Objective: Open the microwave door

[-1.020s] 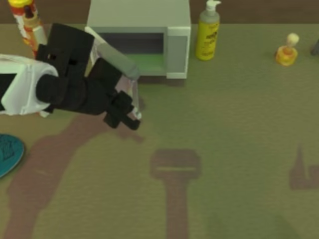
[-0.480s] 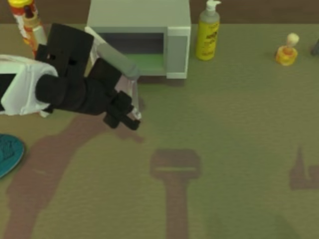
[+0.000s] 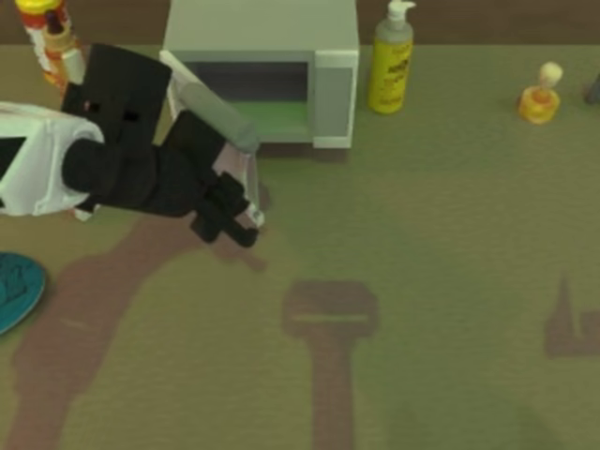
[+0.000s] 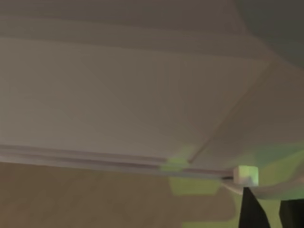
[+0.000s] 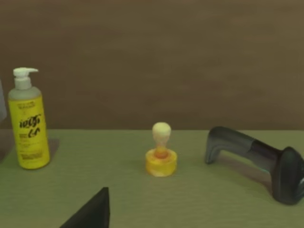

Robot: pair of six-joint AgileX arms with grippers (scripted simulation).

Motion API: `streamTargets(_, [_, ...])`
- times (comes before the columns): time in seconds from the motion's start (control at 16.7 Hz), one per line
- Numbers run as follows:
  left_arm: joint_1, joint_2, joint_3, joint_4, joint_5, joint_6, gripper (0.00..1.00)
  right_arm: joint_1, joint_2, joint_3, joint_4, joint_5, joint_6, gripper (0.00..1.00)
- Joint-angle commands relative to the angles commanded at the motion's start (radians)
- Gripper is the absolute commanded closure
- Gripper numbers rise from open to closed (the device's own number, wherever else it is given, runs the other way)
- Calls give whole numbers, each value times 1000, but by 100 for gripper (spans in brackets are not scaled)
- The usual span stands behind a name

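Left gripper (image 3: 246,220) is at the free edge of the door (image 3: 217,117), finger state hidden; sweep wide around the hinge, away from the microwave (image 3: 262,33).

Microwave (image 3: 261,28) at 12 o'clock; microwave door (image 3: 214,105) swung partly open toward 5 o'clock, left gripper (image 3: 242,223) at its free edge; right arm out of frame

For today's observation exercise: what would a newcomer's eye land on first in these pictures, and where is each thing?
The bulky black left gripper at the top view's left grips the free edge of the microwave door, swung partly open. Behind it, at the table's back edge, the microwave shows its green floor, with a yellow pump bottle to its right.
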Motion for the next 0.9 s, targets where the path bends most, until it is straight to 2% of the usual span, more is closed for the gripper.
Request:
streamTargets(0.24, [18,-4,-2,-11,20,35,100,0,0,0,0,0,0,0])
streamTargets(0.9, [18,-4,-2,-11,20,35,100,0,0,0,0,0,0,0])
